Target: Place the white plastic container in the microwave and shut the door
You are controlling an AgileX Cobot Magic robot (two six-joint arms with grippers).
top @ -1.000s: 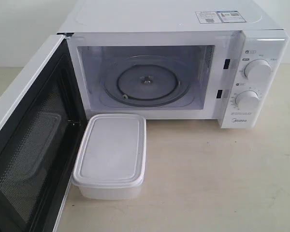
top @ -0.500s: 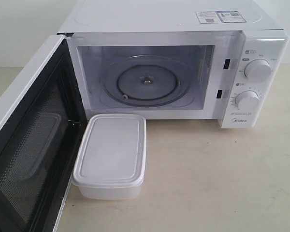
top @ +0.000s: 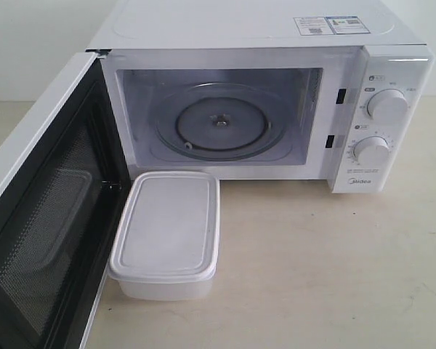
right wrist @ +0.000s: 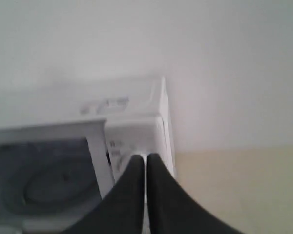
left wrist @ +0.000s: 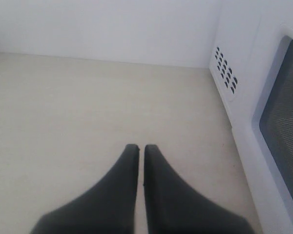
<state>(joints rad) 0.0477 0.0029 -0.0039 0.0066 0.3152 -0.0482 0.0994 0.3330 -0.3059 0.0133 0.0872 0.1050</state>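
Black left pincer closed above table; right pincer closed.

Exterior view close and high before the microwave, looking down into it, left wrist view low over the table beside the outer face of the door, right wrist view blurred, facing the microwave front, shared with exterior

Flat, pale beige matte tabletop fills the lower right of the exterior view. Plain white wall occupies the upper left, meeting the tabletop's far edge.
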